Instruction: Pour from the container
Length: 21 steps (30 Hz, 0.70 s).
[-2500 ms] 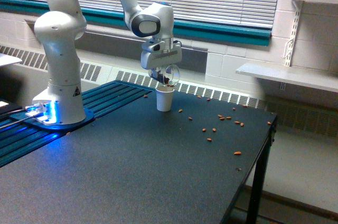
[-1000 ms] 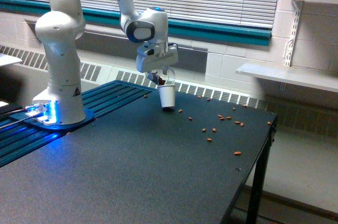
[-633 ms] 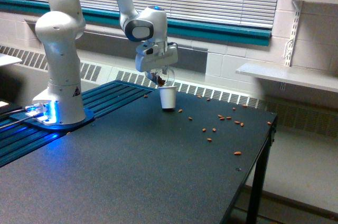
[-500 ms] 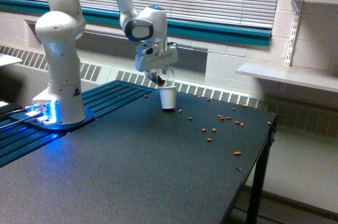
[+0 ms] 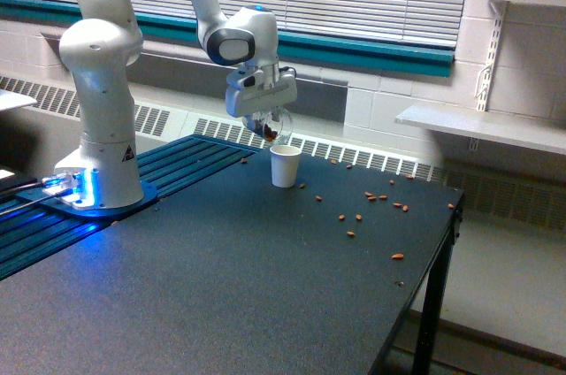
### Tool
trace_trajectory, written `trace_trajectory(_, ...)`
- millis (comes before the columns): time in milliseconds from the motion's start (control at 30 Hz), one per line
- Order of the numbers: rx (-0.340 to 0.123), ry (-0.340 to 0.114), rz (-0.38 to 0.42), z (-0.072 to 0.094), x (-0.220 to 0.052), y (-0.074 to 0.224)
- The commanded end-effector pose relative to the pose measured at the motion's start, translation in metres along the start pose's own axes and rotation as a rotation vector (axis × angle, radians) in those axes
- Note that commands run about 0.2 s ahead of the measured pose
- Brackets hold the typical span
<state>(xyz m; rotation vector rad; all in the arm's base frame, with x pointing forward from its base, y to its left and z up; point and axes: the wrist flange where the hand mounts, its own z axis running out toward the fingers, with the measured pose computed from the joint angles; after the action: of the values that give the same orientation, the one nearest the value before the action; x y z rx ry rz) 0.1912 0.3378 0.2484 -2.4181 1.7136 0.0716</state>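
In the exterior view my gripper (image 5: 263, 120) is shut on the container (image 5: 274, 129), a small clear cup with brown pieces showing through its wall. The container hangs tilted, just above and slightly to the exterior view's left of a small white paper cup (image 5: 285, 165). That cup stands upright on the dark table (image 5: 221, 286). A narrow gap separates the container from the cup's rim. The fingers themselves are mostly hidden under the white hand.
Several brown nut pieces (image 5: 376, 195) lie scattered on the table to the exterior view's right of the paper cup. The arm's white base (image 5: 97, 172) stands at the left on a blue-lit plate. The table's right edge (image 5: 442, 242) drops off to the floor.
The paper cup, pushed and tilted a second ago, now stands upright slightly farther right. My gripper with the container has drifted a little left, opening a gap above the cup.
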Motion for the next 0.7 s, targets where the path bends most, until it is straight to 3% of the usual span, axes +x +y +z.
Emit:
trace_trajectory(33, 0.015, 0.024, 0.025, -0.012, 0.008, -0.003)
trace_trajectory(233, 0.012, 0.029, 0.024, -0.018, 0.012, 0.000)
trace_trajectory(700, 0.053, 0.037, 0.046, -0.034, 0.031, -0.002)
